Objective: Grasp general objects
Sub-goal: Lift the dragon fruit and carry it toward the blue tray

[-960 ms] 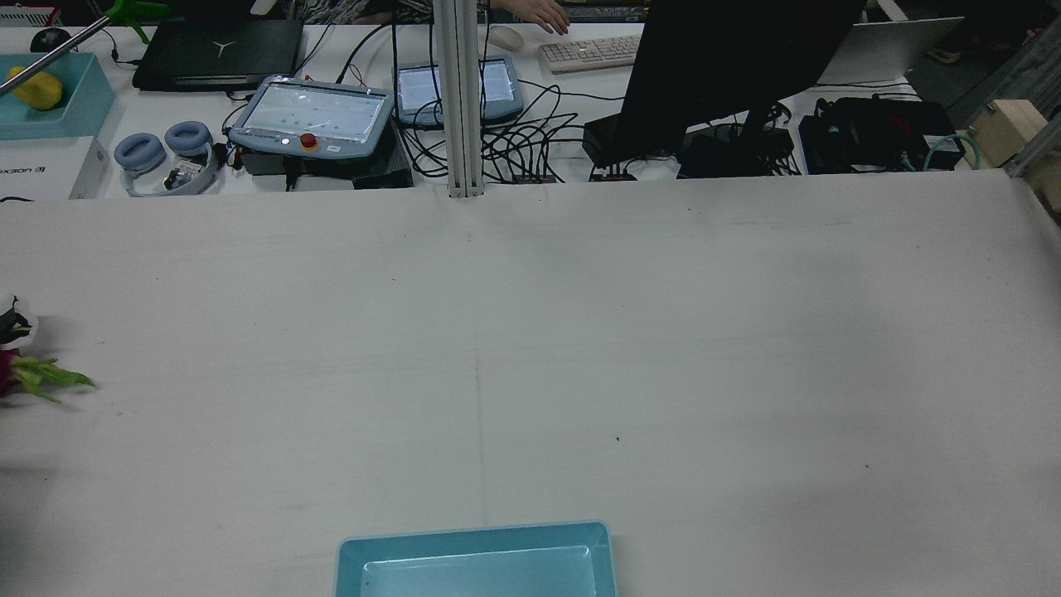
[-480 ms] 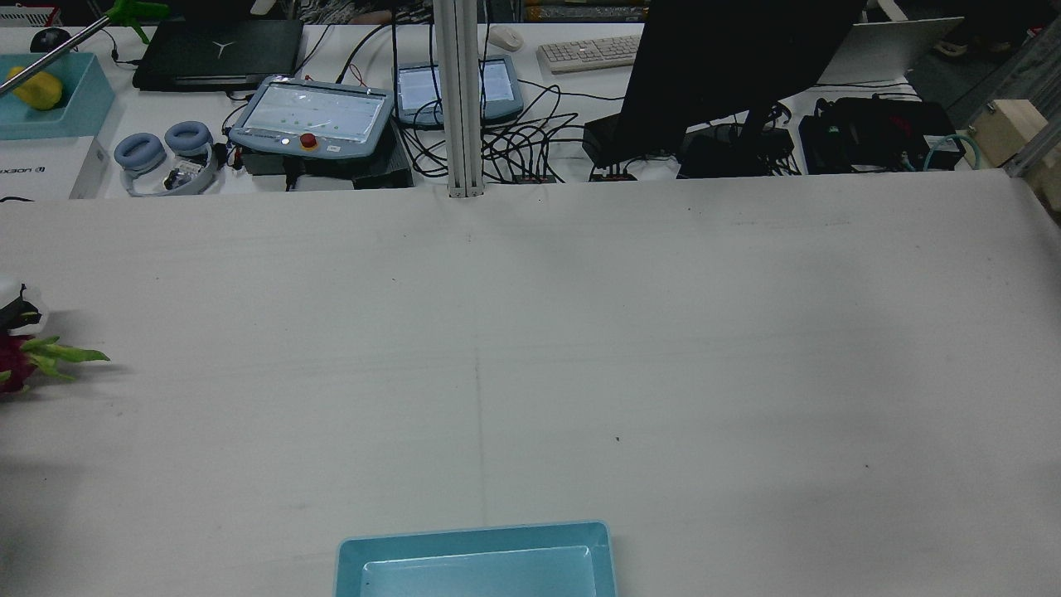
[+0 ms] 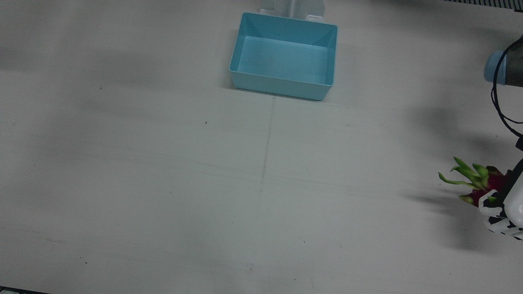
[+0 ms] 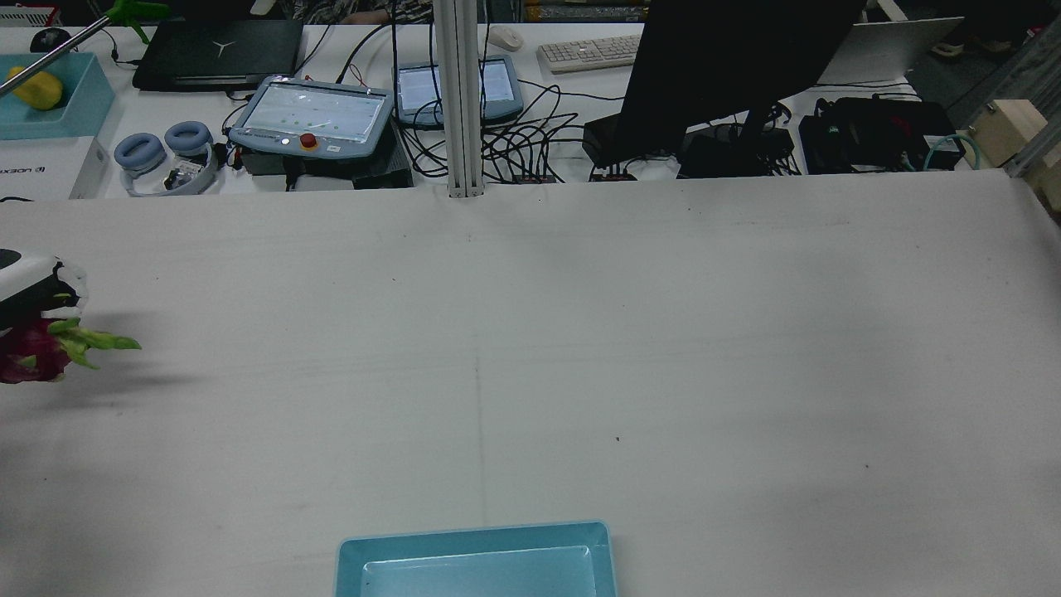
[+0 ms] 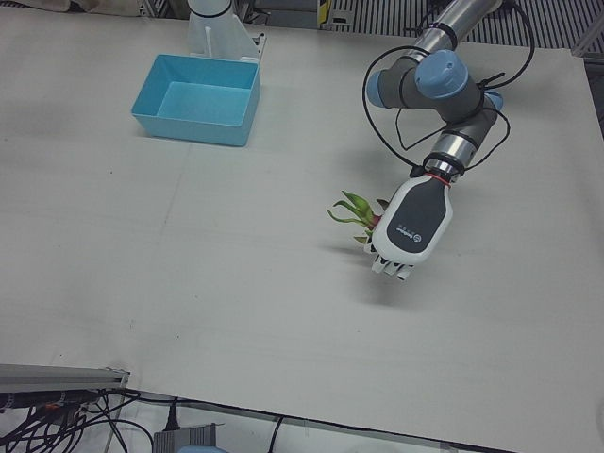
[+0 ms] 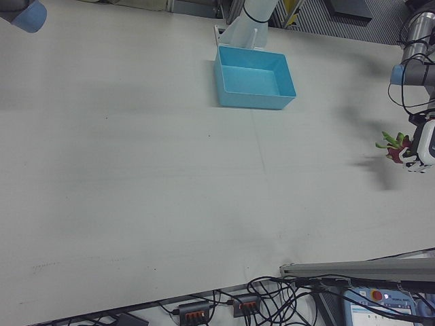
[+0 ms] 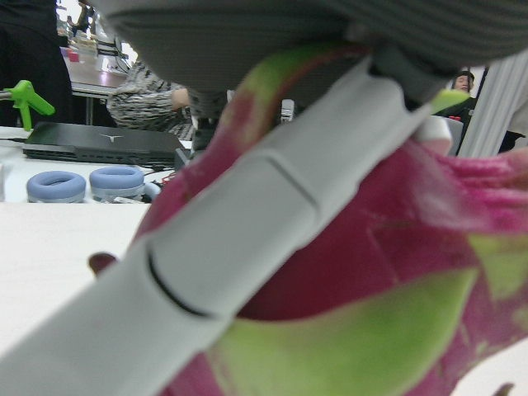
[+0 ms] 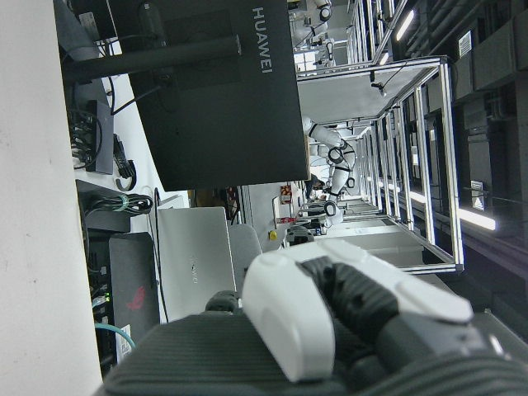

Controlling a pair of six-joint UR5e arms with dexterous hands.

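A magenta dragon fruit [image 5: 363, 212] with green leaf tips is held in my left hand [image 5: 415, 226], off the white table near its left edge, with a shadow beneath it. The fruit also shows in the front view [image 3: 480, 183], the rear view [image 4: 33, 361] and the right-front view [image 6: 393, 146]. In the left hand view a white finger [image 7: 247, 223] lies across the fruit [image 7: 396, 247]. My right hand [image 8: 330, 313] shows only in its own view, away from the table's middle; whether it is open or shut cannot be told.
A light-blue bin [image 3: 282, 87] with nothing in it stands at the robot's edge of the table, midway between the arms. Behind the table's far edge are teach pendants [image 4: 311, 116], cables, headphones [image 4: 162, 149] and a black monitor [image 4: 729, 66].
In the rear view my left hand has carried the dragon fruit further in from the left edge, towards the table's middle, and higher in the picture; more of the hand shows now.
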